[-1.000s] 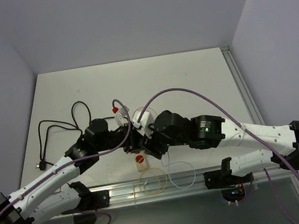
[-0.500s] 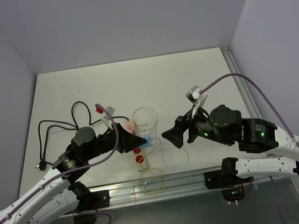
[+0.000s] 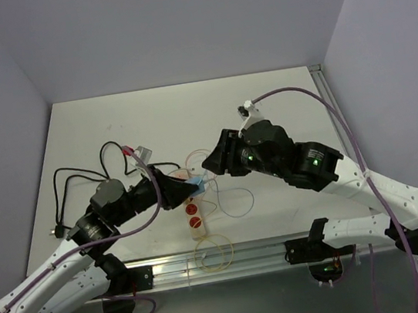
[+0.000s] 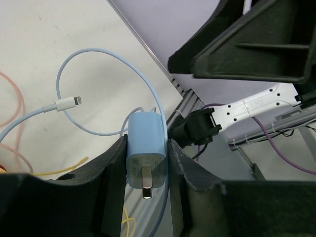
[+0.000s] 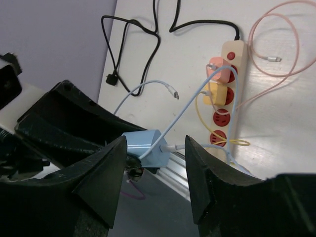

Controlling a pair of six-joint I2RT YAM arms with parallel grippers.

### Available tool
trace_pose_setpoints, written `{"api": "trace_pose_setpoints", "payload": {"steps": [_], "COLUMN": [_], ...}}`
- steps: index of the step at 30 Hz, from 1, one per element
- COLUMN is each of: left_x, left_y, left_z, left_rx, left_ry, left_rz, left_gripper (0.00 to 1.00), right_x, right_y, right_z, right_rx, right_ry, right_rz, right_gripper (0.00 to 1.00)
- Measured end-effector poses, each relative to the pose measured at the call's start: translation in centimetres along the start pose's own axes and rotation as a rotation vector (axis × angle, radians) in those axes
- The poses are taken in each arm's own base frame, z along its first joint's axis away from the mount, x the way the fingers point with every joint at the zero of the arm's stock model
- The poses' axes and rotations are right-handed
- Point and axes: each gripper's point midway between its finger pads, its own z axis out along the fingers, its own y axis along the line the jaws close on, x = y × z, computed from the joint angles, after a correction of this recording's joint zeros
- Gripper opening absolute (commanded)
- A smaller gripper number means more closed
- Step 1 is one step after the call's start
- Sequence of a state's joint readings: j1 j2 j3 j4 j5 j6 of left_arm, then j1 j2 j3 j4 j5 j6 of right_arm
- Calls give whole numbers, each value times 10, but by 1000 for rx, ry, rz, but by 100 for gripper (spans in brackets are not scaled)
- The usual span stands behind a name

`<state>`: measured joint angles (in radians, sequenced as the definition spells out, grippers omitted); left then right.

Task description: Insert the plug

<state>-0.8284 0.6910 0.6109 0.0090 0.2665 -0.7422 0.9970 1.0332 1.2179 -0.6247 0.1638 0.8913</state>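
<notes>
right arm has swung back in from the right since half a second ago, and the right gripper (image 3: 211,161) now hangs just beside the left gripper (image 3: 185,189) over the middle of the table (image 3: 111,123). left arm has barely shifted

on my left wrist feed the left gripper's fingers (image 4: 112,168) are clamped on either side of the blue plug (image 4: 145,153), its metal prongs pointing back between them toward the camera. the pale blue cable (image 4: 89,54) loops away from it across the table, its free connector lying loose

on the right wrist feed i see that gripper's jaws standing partly apart with nothing between them; the blue plug shows in the gap, but well beyond them, in the other gripper

the plug is not in any socket. the power strip (image 5: 228,84) lies on the table beside it, with a pink charger (image 5: 218,69) and a yellow charger (image 5: 216,94) already seated and two red sockets bare below them. a black cord (image 5: 143,29) runs off the strip's far end
</notes>
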Motion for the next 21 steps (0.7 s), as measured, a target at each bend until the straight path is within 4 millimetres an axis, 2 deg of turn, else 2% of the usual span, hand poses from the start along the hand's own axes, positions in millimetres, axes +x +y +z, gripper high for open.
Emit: {"api": "trace_pose_setpoints", "payload": {"steps": [6,10,12,13,15,21], "left_x": [-22,-24,-22,-20,-18,-20], "left_y": [-10,-10,-8,-5,-2,7], "left_z": [-2,1,4,6,8,7], "left_rx": [4,4,-3,-10,-21,-75], "left_ry": [-52,-52,-42,-34,-24,-45], "left_rz": [69,88,88,87,88,77], "left_gripper": [0,1,0,0,0,0], "right_x": [1,5,6,6,7,7], "right_y": [1,0,2,3,3,0], "right_z": [21,25,28,31,36,37], "right_rx": [35,23,11,6,7,11], "right_ry": [41,70,80,87,96,89], "right_rz": [67,92,97,98,99,98], "right_gripper": [53,47,30,13,1,0]}}
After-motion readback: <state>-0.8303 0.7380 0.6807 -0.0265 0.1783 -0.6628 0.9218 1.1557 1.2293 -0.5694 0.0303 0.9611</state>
